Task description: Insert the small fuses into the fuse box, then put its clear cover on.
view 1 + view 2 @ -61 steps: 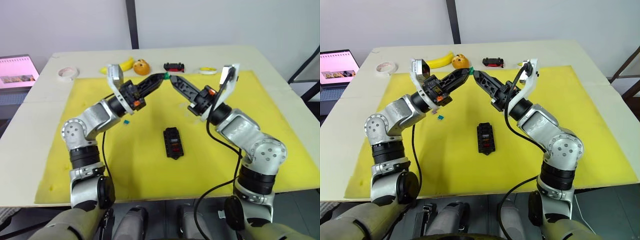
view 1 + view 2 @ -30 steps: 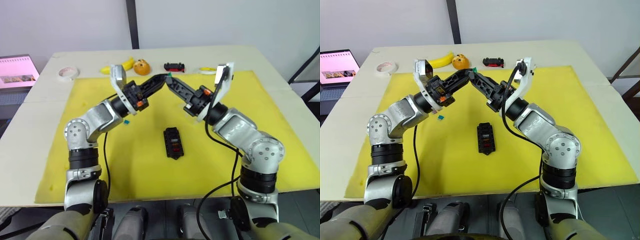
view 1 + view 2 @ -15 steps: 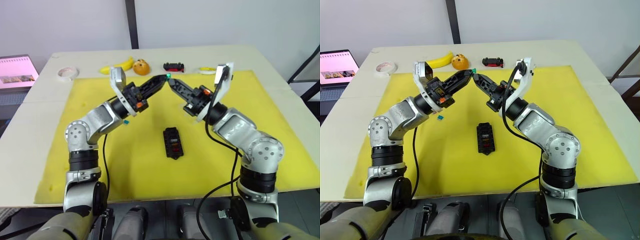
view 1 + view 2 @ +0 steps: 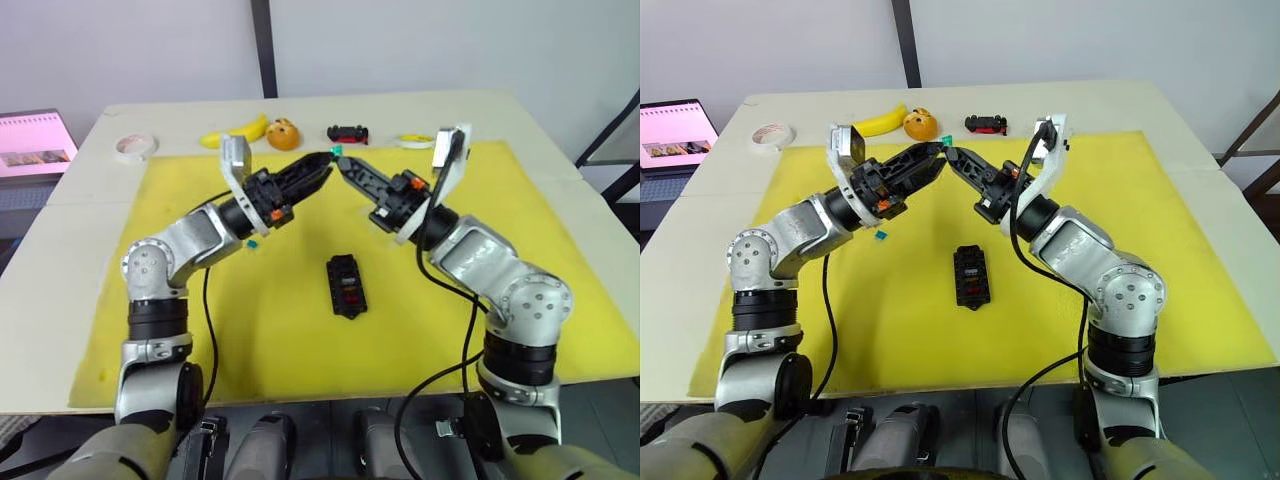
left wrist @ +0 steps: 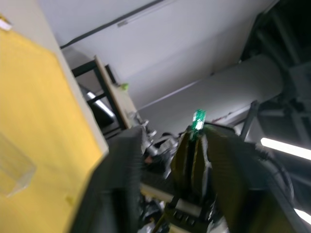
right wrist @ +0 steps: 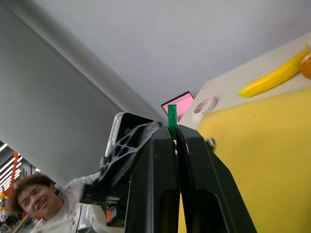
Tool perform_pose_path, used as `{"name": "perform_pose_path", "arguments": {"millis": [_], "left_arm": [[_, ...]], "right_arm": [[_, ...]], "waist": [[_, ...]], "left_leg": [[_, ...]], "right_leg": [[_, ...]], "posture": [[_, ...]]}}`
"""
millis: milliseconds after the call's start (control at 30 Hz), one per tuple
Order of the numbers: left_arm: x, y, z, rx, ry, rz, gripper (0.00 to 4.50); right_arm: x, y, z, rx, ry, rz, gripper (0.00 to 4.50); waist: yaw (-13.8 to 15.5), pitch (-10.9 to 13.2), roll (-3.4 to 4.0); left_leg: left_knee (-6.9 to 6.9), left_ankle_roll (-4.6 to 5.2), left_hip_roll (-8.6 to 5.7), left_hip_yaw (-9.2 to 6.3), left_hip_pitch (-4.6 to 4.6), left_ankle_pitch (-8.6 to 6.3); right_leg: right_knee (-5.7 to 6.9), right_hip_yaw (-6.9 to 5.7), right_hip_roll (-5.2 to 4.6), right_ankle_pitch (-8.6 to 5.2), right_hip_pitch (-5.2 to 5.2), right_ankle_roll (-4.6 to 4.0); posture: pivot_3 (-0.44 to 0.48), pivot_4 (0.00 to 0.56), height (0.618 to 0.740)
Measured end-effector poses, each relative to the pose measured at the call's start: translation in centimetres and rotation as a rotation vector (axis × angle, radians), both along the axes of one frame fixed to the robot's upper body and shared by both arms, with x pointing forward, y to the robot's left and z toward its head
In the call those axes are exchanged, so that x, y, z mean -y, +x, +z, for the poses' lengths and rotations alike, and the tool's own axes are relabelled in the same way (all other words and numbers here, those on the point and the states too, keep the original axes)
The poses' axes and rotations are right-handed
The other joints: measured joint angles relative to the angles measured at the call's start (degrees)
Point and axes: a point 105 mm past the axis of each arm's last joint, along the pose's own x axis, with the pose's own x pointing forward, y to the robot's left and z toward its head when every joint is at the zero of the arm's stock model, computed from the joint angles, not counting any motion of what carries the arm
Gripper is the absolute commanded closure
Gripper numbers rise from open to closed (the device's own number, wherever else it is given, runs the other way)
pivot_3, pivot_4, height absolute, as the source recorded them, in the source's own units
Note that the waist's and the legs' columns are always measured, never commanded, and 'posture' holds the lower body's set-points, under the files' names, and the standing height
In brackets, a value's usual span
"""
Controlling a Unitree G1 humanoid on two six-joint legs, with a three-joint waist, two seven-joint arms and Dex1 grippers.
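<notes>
The black fuse box (image 4: 346, 285) lies in the middle of the yellow mat (image 4: 200, 330) with a few fuses in its slots. Both arms meet above the mat's far part. My right gripper (image 4: 340, 160) is shut on a small green fuse (image 6: 172, 120), which sticks out past its fingertips. My left gripper (image 4: 321, 169) is open, its fingers (image 5: 116, 184) spread to either side of the right gripper's tips and no longer touching the fuse. A teal fuse (image 4: 253, 241) lies on the mat under the left arm. The clear cover (image 5: 13, 167) rests on the mat.
Along the table's far edge lie a banana (image 4: 245, 130), an orange ball (image 4: 284, 133), a small black-and-red toy car (image 4: 347, 132), a white tape roll (image 4: 135, 146) and a yellow tape roll (image 4: 417, 141). A pink screen (image 4: 35, 140) stands at far left. A person (image 6: 29, 199) is nearby.
The green fuse has passed from my left gripper to my right. The right gripper shut on it, then the left gripper opened and drew back slightly.
</notes>
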Motion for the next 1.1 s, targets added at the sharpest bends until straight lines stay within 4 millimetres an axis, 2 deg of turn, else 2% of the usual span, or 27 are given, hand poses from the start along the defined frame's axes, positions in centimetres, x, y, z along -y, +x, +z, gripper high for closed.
{"name": "perform_pose_path", "arguments": {"millis": [67, 233, 367, 433, 500, 567, 633, 733, 867, 1100], "left_arm": [[-0.7, -0.3, -0.3, 0.026, 0.073, -0.010, 0.05], [-2.4, -2.7, -1.0, 0.208, 0.369, -0.088, 0.05], [-2.6, -3.5, -1.2, 0.295, 0.444, -0.145, 0.05], [-3.5, -3.1, -2.2, 0.470, 0.634, -0.139, 0.05], [-3.6, -2.7, -2.5, 0.589, 0.697, -0.133, 0.05], [-3.2, -2.8, -4.2, 0.741, 0.788, -0.172, 0.05], [-3.0, -3.3, -6.5, 0.832, 0.858, -0.229, 0.05], [-2.6, -3.9, -8.8, 0.929, 0.912, -0.286, 0.05], [-2.3, -3.7, -9.1, 1.031, 0.964, -0.286, 0.05], [-1.7, -3.2, -9.7, 1.057, 0.969, -0.270, 0.05]], "right_arm": [[0.5, -0.3, 0.1, 0.026, -0.074, 0.016, 4.50], [1.8, -0.8, 0.3, 0.103, -0.290, 0.105, 4.50], [2.0, -1.0, 0.2, 0.151, -0.384, 0.160, 4.50], [2.9, -0.8, -0.8, 0.226, -0.670, 0.225, 4.50], [3.4, -0.5, -0.8, 0.317, -0.793, 0.260, 4.50], [3.1, -0.6, -2.3, 0.423, -0.949, 0.366, 4.50], [3.1, -0.5, -4.1, 0.456, -1.040, 0.448, 4.50], [3.4, -0.2, -6.0, 0.491, -1.135, 0.530, 4.50], [3.1, -0.1, -6.5, 0.568, -1.186, 0.575, 4.50], [2.7, 0.7, -7.4, 0.577, -1.225, 0.575, 4.50]], "waist": [[-0.02, 0.01, 0.00], [-0.26, 0.03, 0.05], [0.04, 0.05, 0.03], [0.04, 0.26, 0.16], [0.07, 0.26, 0.16], [-0.12, 0.26, 0.15], [-0.32, 0.28, 0.13], [0.02, 0.31, 0.13], [0.28, 0.31, 0.13], [0.27, 0.31, 0.13]], "left_leg": [[-0.02, 0.02, 0.00, 0.00, 0.00, 0.00], [-0.11, 0.11, 0.01, 0.06, 0.01, -0.05], [-0.06, 0.38, 0.10, 0.03, 0.03, -0.21], [0.00, 0.39, -0.01, 0.12, -0.08, -0.21], [-0.05, 0.39, 0.03, 0.11, -0.08, -0.21], [-0.07, 0.37, 0.05, 0.16, -0.08, -0.20], [-0.06, 0.33, 0.09, 0.22, -0.10, -0.19], [0.14, 0.28, 0.14, 0.12, -0.51, -0.16], [0.36, 0.29, 0.08, 0.06, -0.70, -0.16], [0.63, 0.35, 0.06, 0.03, -0.75, -0.21]], "right_leg": [[-0.02, 0.00, 0.02, 0.00, 0.00, 0.00], [-0.08, 0.00, 0.13, -0.02, 0.01, -0.02], [-0.12, 0.00, 0.11, -0.02, 0.10, -0.03], [-0.18, -0.01, 0.13, -0.01, 0.01, -0.02], [-0.25, -0.05, 0.14, -0.01, 0.02, -0.02], [-0.29, -0.05, 0.13, -0.02, 0.02, -0.02], [-0.29, 0.00, 0.11, -0.01, -0.05, -0.02], [-0.18, -0.06, 0.04, -0.01, -0.36, -0.01], [-0.13, -0.12, -0.01, 0.01, -0.44, 0.00], [-0.08, -0.16, -0.02, 0.01, -0.39, 0.00]], "posture": [[0.000, 0.150, 0.740], [0.000, 0.150, 0.740], [0.000, 0.150, 0.740], [0.000, 0.150, 0.740], [0.000, 0.150, 0.740], [0.000, 0.150, 0.740], [0.000, 0.150, 0.740], [0.000, 0.150, 0.740], [0.000, 0.150, 0.740], [0.000, 0.150, 0.740]]}}
